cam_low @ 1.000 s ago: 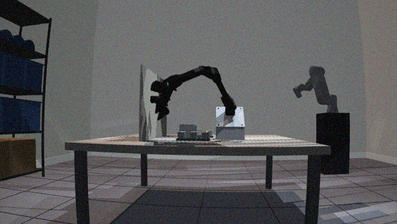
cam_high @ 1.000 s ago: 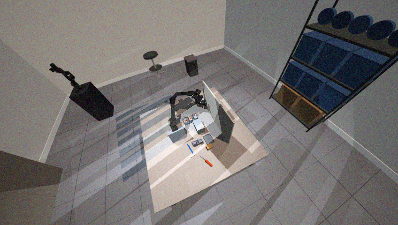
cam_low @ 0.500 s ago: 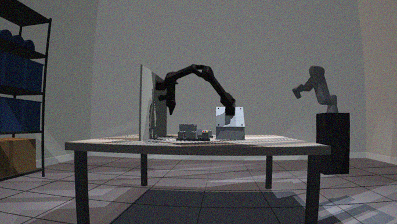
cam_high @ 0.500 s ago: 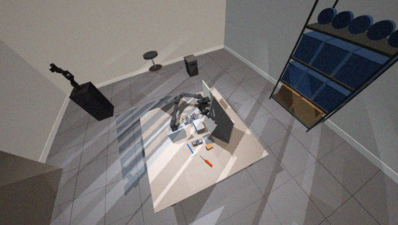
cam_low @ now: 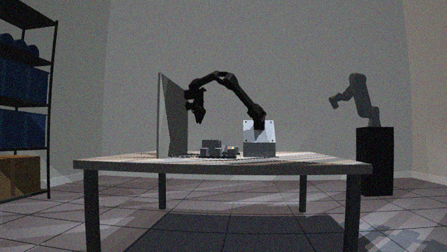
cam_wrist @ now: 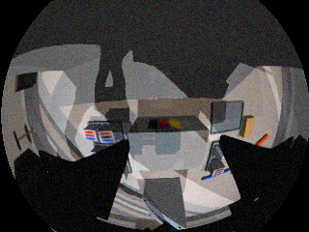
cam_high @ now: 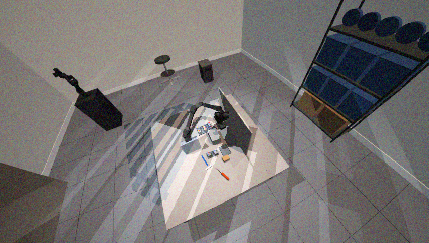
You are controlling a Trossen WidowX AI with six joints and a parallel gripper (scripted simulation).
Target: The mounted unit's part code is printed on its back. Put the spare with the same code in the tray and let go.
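My gripper point(cam_high: 222, 127) point(cam_low: 199, 122) point(cam_wrist: 177, 143) is open and empty, above the table between the mounted unit and the upright panel. The mounted unit point(cam_high: 214, 137) point(cam_low: 211, 145) point(cam_wrist: 166, 151) is a grey box. In the wrist view its dark, narrow face bears black, red and yellow marks, too blurred to read exactly. Small spares with striped labels stand on one side point(cam_high: 205, 127) point(cam_wrist: 105, 136) and on the other side point(cam_high: 209, 154) point(cam_wrist: 218, 170), partly hidden by a finger in the wrist view. The dark-rimmed flat tray point(cam_high: 220, 146) point(cam_wrist: 211, 117) holds nothing that I can see.
The tall dark panel point(cam_high: 236, 126) point(cam_low: 176, 117) stands close beside the gripper. An orange-tan block point(cam_high: 225, 158) point(cam_wrist: 248, 126) lies by the tray. A blue strip point(cam_high: 205, 160) and an orange-handled screwdriver point(cam_high: 224, 175) lie farther along the table. A grey box point(cam_low: 259, 149) is at the arm's base.
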